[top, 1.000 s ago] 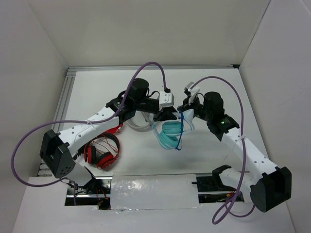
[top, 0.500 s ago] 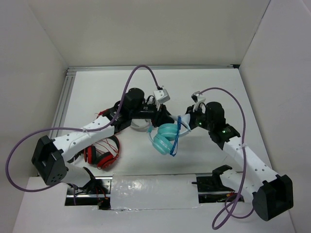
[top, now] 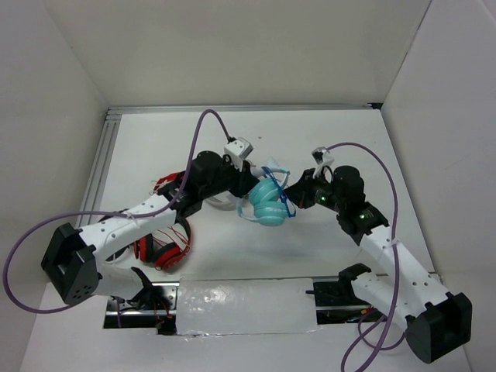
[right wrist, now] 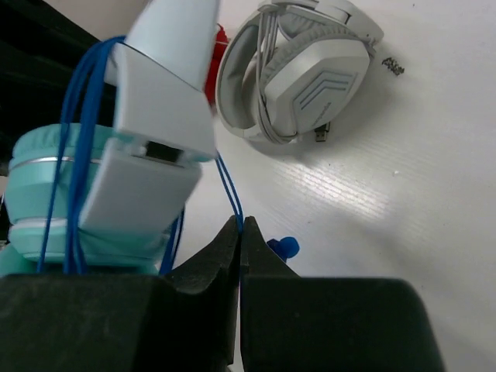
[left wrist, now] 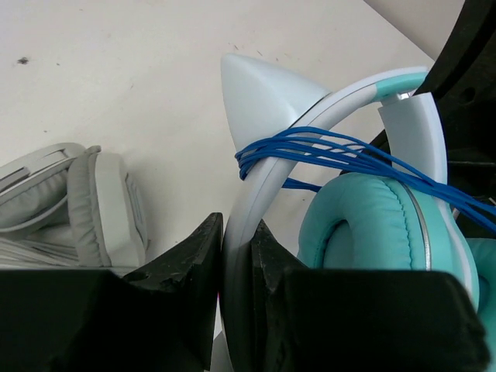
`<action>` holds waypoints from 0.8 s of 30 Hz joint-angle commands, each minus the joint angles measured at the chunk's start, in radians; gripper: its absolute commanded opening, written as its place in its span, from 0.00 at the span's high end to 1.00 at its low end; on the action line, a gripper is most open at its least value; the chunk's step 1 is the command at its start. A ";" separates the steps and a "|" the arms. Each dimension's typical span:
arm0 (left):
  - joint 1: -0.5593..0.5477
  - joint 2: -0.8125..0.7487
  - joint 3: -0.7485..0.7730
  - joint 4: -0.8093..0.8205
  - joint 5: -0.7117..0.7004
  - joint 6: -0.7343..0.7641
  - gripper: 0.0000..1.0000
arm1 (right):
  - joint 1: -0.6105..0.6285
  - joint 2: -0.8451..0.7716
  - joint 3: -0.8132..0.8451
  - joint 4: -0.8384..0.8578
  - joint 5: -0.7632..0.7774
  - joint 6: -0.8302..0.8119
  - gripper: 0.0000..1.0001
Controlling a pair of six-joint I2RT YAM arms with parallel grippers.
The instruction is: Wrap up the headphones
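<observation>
The teal headphones (top: 267,204) are in the middle of the table (top: 333,139), between both grippers. The left gripper (left wrist: 236,246) pinches their pale headband (left wrist: 339,98). The right gripper (right wrist: 239,232) pinches the thin blue cable (right wrist: 230,190).

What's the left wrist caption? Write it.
Left claw pinches the headphones by the headband, blue cable wound around it.

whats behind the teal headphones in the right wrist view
White headphones lie on the table behind the teal headphones. A red sliver shows beside them; the rest of it is covered.
</observation>
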 commanded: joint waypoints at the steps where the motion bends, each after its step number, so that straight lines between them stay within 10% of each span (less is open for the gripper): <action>1: -0.006 -0.079 -0.003 0.135 -0.050 -0.057 1.00 | 0.006 0.002 0.024 -0.033 -0.003 0.002 0.98; 24: -0.075 -0.242 -0.307 0.028 -0.467 -0.344 1.00 | 0.106 0.149 -0.047 -0.062 0.026 0.036 0.95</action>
